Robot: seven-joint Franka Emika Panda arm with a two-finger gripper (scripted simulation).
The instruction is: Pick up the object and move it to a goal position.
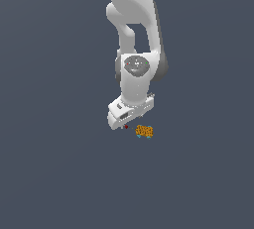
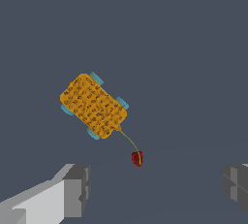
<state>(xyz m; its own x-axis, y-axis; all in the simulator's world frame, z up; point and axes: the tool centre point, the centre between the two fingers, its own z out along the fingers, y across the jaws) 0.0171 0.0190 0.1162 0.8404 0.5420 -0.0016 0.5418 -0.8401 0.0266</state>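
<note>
The object, a tiny oblong orange block point(image 1: 144, 132) with dark speckles and cyan edges, lies on the dark grey ground. In the wrist view the block point(image 2: 93, 105) lies at a slant, apart from both fingers. A tiny dark red dot point(image 2: 137, 158) sits close by, joined to the block by a thin line; it also shows in the exterior view point(image 1: 126, 126). My white gripper point(image 1: 120, 126) hangs just to the exterior view's left of the block. It is open and empty: its grey fingertips point(image 2: 77, 189) stand wide apart.
The white arm point(image 1: 134, 34) rises above the gripper to the frame's top. The ground point(image 1: 49, 173) is plain dark grey all around, with nothing else on it.
</note>
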